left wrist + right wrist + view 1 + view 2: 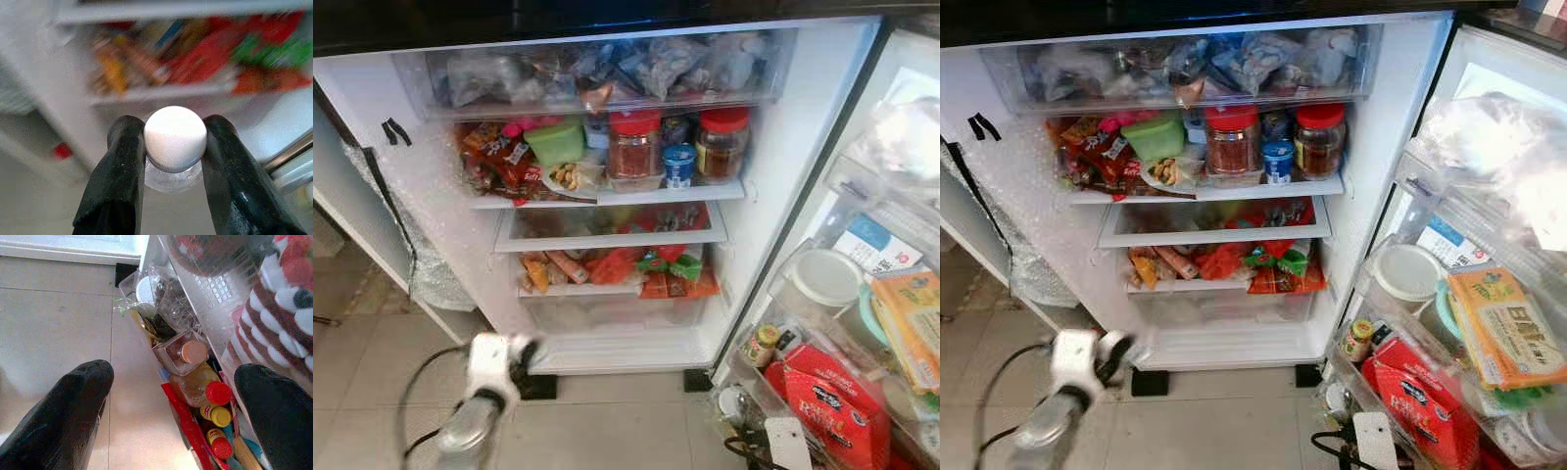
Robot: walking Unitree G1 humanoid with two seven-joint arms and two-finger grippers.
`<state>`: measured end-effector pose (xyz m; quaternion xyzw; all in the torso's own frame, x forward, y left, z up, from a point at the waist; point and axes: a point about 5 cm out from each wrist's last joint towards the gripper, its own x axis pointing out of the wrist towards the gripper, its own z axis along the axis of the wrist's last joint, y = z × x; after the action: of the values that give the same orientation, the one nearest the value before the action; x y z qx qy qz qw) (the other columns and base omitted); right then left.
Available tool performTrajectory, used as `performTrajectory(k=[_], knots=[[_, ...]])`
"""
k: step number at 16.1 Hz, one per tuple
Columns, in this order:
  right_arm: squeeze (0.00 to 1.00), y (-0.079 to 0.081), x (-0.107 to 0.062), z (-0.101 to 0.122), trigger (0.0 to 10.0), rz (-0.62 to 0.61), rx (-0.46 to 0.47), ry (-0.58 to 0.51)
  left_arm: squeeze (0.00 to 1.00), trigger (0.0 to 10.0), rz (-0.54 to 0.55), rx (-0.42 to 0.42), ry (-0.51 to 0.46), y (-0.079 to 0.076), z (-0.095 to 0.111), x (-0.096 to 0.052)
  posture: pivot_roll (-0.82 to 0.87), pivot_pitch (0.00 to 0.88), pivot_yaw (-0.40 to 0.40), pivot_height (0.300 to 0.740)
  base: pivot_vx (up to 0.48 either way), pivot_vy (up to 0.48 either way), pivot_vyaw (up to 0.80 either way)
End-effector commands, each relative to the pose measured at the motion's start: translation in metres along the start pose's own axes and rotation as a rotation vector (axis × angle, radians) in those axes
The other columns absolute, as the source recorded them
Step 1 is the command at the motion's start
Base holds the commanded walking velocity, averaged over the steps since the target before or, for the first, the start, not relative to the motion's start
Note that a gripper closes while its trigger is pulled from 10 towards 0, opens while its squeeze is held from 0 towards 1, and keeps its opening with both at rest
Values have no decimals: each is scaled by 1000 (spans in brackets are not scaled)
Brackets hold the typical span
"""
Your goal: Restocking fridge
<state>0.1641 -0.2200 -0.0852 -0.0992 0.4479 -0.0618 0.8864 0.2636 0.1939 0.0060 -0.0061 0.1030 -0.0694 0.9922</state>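
Nearest to the camera, the left gripper (173, 147) is raised low in front of the open fridge (783, 147). Its two black fingers (120, 176) are closed on one small clear bottle with a round white cap (174, 137), one finger on each side of the cap. In the head views this arm is blurred, so the bottle cannot be made out well there.

The right gripper (171, 416) hangs over the tiled floor (54, 313) just beside the lower door shelf, and its two fingers stand wide apart with nothing between them. Below it I count one brown bottle with a red cap (218, 392), one yellow cap (220, 416) and one more red cap (222, 448).

On the door (1489, 323), to the right, stand one white round lid (1407, 271), one red packet (1425, 401) and one orange box (1505, 328).

Further in, the upper shelf holds two jars with red lids (635, 145), one green tub (555, 141), one small blue cup (678, 163) and some snack packets (494, 157). Under it lie many orange and green packets (626, 266). At the top, one clear drawer (597, 69) is full of bags.
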Motion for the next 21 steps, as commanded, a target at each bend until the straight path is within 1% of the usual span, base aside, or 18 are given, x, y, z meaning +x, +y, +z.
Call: performTrajectory(k=[1, 3, 4, 5, 6, 7, 8, 10, 12, 13, 15, 18, 21], knots=[[0, -1, -1, -5, 10000, 6, -12, 16, 0, 10000, -16, -6, -46, 0, 8, 1, 110, 88, 31, 740, 0, 0, 0], [0, -2, -1, -4, 10000, 10, -20, 17, 0, 10000, -51, 0, -78, -8, 13, 1, 101, 86, 36, 740, 0, 0, 0], [0, -3, -1, -3, 10000, 17, -43, 9, 0, 10000, -105, 30, -112, -18, 17, -1, 97, 94, 43, 740, 0, 0, 0], [0, -3, 0, -3, 10000, 21, -50, 7, 0, 10000, -122, 31, -122, -21, 19, -1, 97, 94, 43, 740, 0, 0, 0], [0, -3, 0, -2, 10000, 38, -88, 4, 0, 10000, -145, 7, -149, -30, 25, -2, 93, 99, 46, 740, 0, 0, 0], [0, -3, 0, -2, 10000, 41, -95, 4, 0, 10000, -147, 4, -152, -31, 26, -2, 93, 99, 46, 740, 0, 0, 0], [0, -3, 0, -2, 10000, 49, -121, 0, 0, 10000, -149, -2, -159, -34, 27, -3, 93, 103, 41, 740, 0, 0, 0], [0, -2, 0, -2, 10000, 53, -123, 4, 0, 10000, -169, 8, -165, -39, 30, -3, 112, 101, 33, 740, 0, 0, 0], [0, 0, -1, -3, 10000, 57, -91, 8, 0, 10000, -152, 15, -170, -35, 31, -4, 108, 95, 36, 740, 0, 0, 0], [0, 1, -1, -4, 10000, 58, -40, 9, 0, 10000, -138, 15, -170, -33, 32, -5, 99, 92, 38, 740, 0, 0, 0], [0, 2, -2, -7, 10000, 57, 33, 11, 0, 10000, -136, 17, -165, -33, 33, -6, 92, 83, 43, 740, 0, 0, 0], [0, 1, -3, -10, 10000, 56, 61, 26, 0, 10000, -127, 34, -161, -32, 33, -11, 97, 76, 42, 740, 0, 0, 0], [0, 2, -3, -11, 10000, 66, 46, 30, 0, 10000, -115, 33, -154, -29, 33, -12, 94, 70, 43, 740, 0, 0, 0]])
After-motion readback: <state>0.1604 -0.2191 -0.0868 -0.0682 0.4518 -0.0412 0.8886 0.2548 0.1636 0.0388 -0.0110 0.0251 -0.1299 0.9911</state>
